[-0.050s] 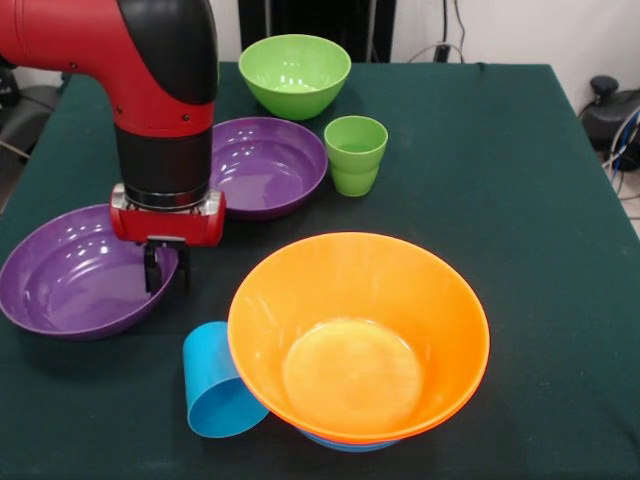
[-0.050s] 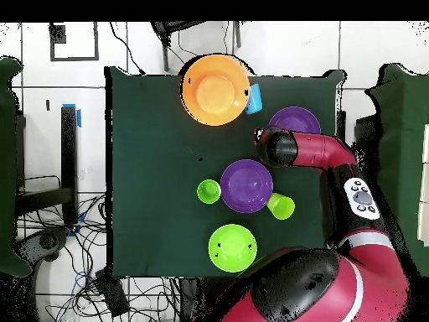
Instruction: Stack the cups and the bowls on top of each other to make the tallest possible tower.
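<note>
While the pincer (image 1: 166,268) hung with its two dark fingers a little apart and holding nothing, it stood over the rim of the near purple bowl (image 1: 70,280). Beside it lay the second purple bowl (image 1: 265,165), then the ridged green cup (image 1: 356,154) and the green bowl (image 1: 295,74), all single on the counter (image 1: 520,200). The tower (image 1: 358,335) was only begun: an orange bowl upon something blue, with the sky blue cup (image 1: 215,385) tipped against it. Most stacking remained.
</note>
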You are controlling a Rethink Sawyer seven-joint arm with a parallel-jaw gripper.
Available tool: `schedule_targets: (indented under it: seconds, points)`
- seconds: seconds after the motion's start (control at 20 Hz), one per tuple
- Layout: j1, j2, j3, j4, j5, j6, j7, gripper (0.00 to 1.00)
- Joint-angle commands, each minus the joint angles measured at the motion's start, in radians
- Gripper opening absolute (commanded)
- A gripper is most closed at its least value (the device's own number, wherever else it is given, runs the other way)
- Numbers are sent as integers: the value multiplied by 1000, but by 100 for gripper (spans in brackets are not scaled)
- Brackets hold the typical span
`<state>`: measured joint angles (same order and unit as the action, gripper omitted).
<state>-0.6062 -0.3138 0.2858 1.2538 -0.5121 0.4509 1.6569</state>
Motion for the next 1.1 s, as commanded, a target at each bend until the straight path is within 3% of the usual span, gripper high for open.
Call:
schedule_targets:
  seconds: [0.05, 0.4, 0.5, 0.8, 1.1]
  points:
    - [28, 77, 0, -36, -16, 79, -12, 0]
    - [9, 46, 22, -28, -20, 64, -47, 0]
    - [10, 0, 17, 12, -2, 81, -26, 0]
    - [6, -189, 60, 93, 88, 232, -60, 0]
    - [48, -259, 87, -11, 182, 436, -63, 0]
